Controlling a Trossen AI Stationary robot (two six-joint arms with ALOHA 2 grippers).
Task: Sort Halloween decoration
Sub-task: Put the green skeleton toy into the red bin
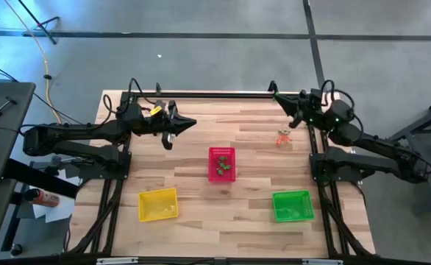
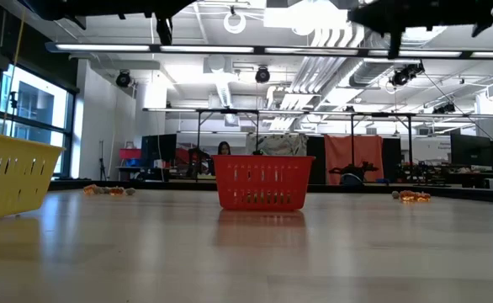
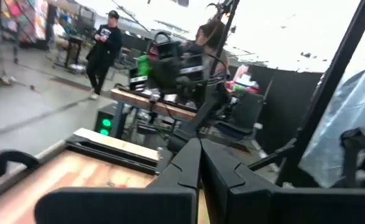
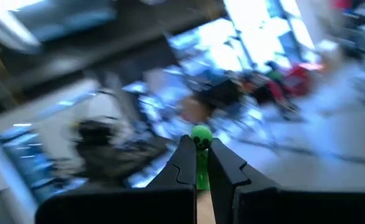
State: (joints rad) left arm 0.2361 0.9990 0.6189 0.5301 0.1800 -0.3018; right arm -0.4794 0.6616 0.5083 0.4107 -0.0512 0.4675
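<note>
My right gripper [image 4: 199,163] is raised high over the table's far right corner [image 1: 277,93], shut on a tiny green trinket [image 4: 201,140] of the Halloween decoration. A small heap of orange trinkets [image 1: 283,137] lies on the table below it, also in the low view [image 2: 412,196]. More trinkets [image 2: 108,191] lie at the far left. My left gripper [image 3: 200,155] is shut on nothing and hovers at the far left [image 1: 190,124]. The red basket [image 1: 221,163] holds a few dark and green trinkets. My right gripper pinches the green trinket's lower body [image 4: 202,169] between its two fingers. The round head [image 4: 201,135], with dark eye marks, sticks out past the fingertips. The fingers point roughly level, and the trinket is lifted well clear of the table.
A yellow basket [image 1: 158,204] stands near the front left and a green basket [image 1: 293,205] near the front right. A black frame rail [image 1: 215,93] runs along the far edge. Bare wood lies between the baskets. People [image 3: 104,50] stand in the room beyond.
</note>
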